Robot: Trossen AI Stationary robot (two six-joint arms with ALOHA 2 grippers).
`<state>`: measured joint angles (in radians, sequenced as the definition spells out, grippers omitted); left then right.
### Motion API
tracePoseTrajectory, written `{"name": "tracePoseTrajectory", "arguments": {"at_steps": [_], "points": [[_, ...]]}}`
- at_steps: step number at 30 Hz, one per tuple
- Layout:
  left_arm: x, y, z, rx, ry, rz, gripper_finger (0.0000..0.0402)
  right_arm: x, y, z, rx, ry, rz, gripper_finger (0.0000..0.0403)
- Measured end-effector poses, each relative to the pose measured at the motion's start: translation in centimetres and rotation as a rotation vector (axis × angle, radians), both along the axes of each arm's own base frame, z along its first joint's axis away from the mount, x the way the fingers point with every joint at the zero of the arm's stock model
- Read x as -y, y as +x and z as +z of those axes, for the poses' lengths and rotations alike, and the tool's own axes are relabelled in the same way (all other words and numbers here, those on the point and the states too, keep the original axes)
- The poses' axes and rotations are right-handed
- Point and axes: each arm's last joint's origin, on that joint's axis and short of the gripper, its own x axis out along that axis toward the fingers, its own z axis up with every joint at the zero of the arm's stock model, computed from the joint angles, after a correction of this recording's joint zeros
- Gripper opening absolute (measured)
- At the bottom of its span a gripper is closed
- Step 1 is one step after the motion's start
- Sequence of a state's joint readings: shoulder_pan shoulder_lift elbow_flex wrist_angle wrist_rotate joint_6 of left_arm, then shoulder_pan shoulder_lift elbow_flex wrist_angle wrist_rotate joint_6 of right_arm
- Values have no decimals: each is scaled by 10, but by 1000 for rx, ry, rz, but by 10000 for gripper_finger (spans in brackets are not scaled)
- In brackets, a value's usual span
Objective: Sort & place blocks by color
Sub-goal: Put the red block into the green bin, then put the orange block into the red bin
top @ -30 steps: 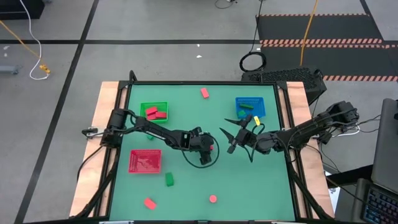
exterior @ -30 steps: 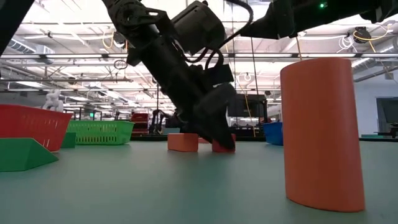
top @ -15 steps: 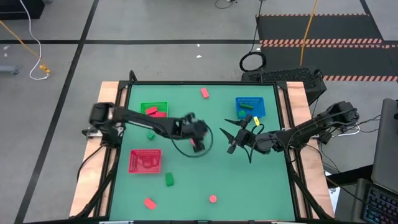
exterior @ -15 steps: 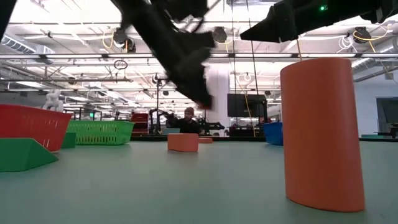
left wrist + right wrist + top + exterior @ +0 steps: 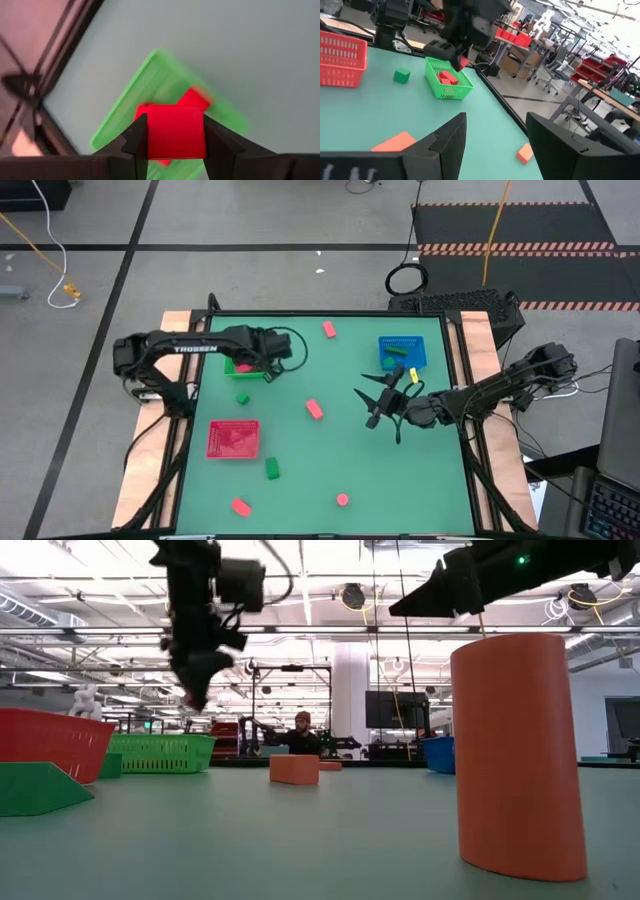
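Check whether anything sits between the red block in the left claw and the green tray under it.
Nothing visible does. The left claw holds a red block directly above the green tray, with only open air between them. Red blocks already lie inside the tray, but they leave room.

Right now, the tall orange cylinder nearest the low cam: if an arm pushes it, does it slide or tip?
Orange cylinder stands upright, taller than wide, so a high push probably tips it. Once down, its round side would likely roll. It looks solid and stiff.
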<state>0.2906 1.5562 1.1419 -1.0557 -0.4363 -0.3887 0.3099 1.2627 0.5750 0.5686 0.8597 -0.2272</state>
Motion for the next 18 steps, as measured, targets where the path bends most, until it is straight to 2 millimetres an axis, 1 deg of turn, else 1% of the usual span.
{"name": "tracePoseTrajectory", "arguments": {"at_steps": [5, 8, 9, 10, 14, 16, 18], "points": [[-13, -19, -29, -36, -98, 87, 134, 0, 0, -1, -8, 4, -1, 199], [-16, -23, -40, -16, -116, 108, 139, 0, 0, -2, -14, 2, 0, 199], [-15, -25, -42, -24, -119, 112, 156, 0, 0, -2, -15, 1, 0, 199], [-14, -26, -43, -32, -123, 118, 182, 0, 0, -2, -15, 1, -1, 199], [-13, -26, -42, -30, -130, 120, 302, 0, 0, -2, -16, 0, -1, 199], [-13, -23, -38, -20, -136, 118, 343, 0, 0, -2, -16, -1, -1, 199], [-13, -21, -33, -10, -137, 115, 368, 0, 0, -2, -16, -1, -1, 199]]}}
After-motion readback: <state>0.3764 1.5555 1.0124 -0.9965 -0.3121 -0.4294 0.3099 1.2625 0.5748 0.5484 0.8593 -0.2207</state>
